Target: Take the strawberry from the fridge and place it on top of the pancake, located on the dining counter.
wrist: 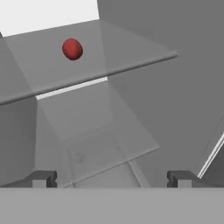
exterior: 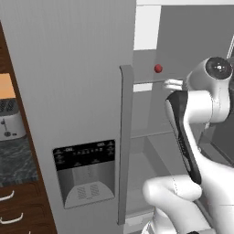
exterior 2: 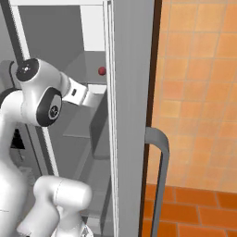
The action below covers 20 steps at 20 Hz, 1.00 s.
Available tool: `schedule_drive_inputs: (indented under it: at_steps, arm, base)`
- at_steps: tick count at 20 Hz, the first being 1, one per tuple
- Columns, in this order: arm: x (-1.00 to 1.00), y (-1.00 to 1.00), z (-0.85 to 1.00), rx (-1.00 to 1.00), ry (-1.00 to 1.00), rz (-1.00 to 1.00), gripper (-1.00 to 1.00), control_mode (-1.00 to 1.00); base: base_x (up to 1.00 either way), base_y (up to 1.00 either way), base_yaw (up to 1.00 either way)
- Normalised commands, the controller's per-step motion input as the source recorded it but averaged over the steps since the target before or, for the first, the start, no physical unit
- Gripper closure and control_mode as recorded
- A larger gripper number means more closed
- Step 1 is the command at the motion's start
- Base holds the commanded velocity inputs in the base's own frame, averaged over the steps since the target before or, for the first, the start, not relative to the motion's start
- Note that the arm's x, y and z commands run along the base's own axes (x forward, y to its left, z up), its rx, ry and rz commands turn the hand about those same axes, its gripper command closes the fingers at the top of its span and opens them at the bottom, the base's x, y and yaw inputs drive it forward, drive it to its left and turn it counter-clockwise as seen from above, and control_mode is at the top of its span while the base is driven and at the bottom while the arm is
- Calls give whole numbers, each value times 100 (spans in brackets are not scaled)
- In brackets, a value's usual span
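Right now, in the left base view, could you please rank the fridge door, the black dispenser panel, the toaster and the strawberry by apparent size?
1. fridge door
2. dispenser panel
3. toaster, cut by the frame edge, so its true size is unsure
4. strawberry

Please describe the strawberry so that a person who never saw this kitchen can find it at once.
Look into the open grey fridge, right of its long vertical door handle. On an upper shelf lies the strawberry. It is small, round and dark red, the one coloured thing among grey walls.
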Motion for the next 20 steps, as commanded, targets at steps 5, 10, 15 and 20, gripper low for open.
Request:
schedule_drive_inputs:
  at_steps: [5,10,15,20]
  arm:
    - [95,7,24,0,3,0,-100,-100]
    - [89,-3,0,0,0,3,-100,-100]
    - [67,-16,3,0,0,13,-100,-100]
    - [39,-6,3,-5,0,16,-100,-100]
  base:
    - [0,0,0]
    - [0,0,0]
    - [0,0,0]
    - [0,0,0]
